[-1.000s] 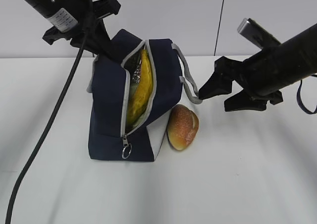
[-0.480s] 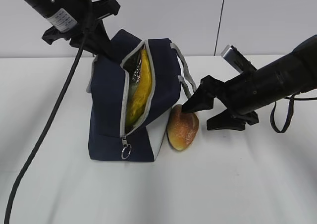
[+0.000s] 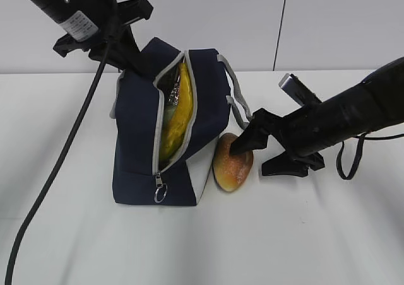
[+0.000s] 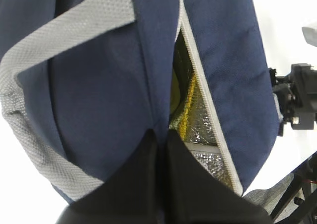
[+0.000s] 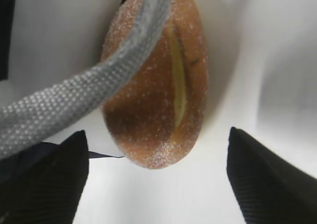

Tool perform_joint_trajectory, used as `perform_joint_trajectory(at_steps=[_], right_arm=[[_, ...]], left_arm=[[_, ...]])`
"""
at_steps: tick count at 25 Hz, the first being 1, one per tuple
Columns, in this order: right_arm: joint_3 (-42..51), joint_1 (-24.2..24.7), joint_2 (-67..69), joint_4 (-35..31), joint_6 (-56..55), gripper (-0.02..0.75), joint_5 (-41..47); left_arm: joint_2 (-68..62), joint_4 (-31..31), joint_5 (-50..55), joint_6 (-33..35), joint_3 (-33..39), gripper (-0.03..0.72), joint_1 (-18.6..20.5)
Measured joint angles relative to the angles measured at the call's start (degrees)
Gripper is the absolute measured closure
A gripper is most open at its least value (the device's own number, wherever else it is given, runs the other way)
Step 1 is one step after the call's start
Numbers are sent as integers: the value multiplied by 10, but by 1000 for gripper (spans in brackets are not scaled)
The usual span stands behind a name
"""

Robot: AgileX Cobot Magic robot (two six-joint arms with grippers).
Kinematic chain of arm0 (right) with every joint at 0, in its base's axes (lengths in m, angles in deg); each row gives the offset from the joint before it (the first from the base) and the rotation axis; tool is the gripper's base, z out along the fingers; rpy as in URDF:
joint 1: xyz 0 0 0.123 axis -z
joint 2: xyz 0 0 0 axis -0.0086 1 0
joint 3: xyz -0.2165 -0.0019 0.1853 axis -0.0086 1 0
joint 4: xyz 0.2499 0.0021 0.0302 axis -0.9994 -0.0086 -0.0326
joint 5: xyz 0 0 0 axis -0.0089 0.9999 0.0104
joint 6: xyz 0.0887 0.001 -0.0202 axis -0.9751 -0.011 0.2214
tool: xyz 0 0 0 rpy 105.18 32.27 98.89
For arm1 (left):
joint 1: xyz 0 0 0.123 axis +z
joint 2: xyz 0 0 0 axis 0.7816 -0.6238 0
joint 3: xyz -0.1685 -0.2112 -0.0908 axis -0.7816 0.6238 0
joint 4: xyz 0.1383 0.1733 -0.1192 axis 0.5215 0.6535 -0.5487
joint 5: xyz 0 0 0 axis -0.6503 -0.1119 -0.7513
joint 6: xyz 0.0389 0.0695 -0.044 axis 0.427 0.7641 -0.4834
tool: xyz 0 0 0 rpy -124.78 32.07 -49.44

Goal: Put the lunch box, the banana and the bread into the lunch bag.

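Counter: plain white counter (image 3: 328,234) met a pale wall behind.
Lunch bag: navy lunch bag (image 3: 136,140) stood left of centre, zipper parted.
Banana: banana (image 3: 177,118) sat upright inside the opening.
Bread: bread (image 3: 233,162) lay on the counter at the bag's 3 o'clock, touching it, under a grey handle (image 5: 74,92).
Left claw: left claw (image 4: 161,149) was clenched on the bag's top fabric.
Right claw: right claw (image 3: 252,159) was spread wide at the bread, grasping nothing.
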Motion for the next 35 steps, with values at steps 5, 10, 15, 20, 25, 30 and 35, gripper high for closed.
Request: perform_joint_trajectory(at_steps=[5, 10, 15, 20, 25, 30, 35], right_arm=[[0, 0, 19, -50, 35, 74, 1], [0, 0, 39, -100, 60, 75, 2], [-11, 0, 54, -109, 75, 75, 5], [-39, 0, 75, -117, 81, 94, 33], [-48, 0, 84, -114, 82, 156, 35], [-49, 0, 84, -115, 82, 246, 36], [-49, 0, 84, -105, 82, 278, 42]], left_arm=[[0, 0, 0, 0, 0, 687, 0], [0, 0, 2, 0, 0, 687, 0], [0, 0, 2, 0, 0, 687, 0], [0, 0, 2, 0, 0, 687, 0], [0, 1, 4, 1, 0, 687, 0], [0, 1, 4, 1, 0, 687, 0], [0, 1, 4, 1, 0, 687, 0]])
